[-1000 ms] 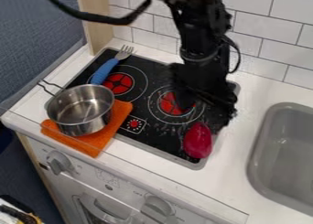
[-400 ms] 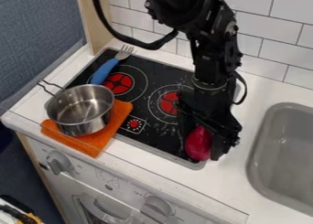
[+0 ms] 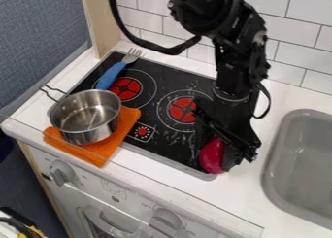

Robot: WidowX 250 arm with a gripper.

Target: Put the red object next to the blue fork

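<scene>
One red object (image 3: 210, 155), one end effector (image 3: 218, 159) at it, unclear whether gripping, one blue fork (image 3: 111, 76), one pot (image 3: 86, 117)

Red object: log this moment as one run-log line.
claw: at red object, grasp unconfirmed | red object: near right corner of stove | blue fork: far left, beside pot | placement: not done

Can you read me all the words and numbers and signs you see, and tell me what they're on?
No word or number here is big enough to read.
Black stovetop: a little round red sign inside a square, with no words I can read.
White front panel: tiny marks around the knobs, too small to read.
</scene>
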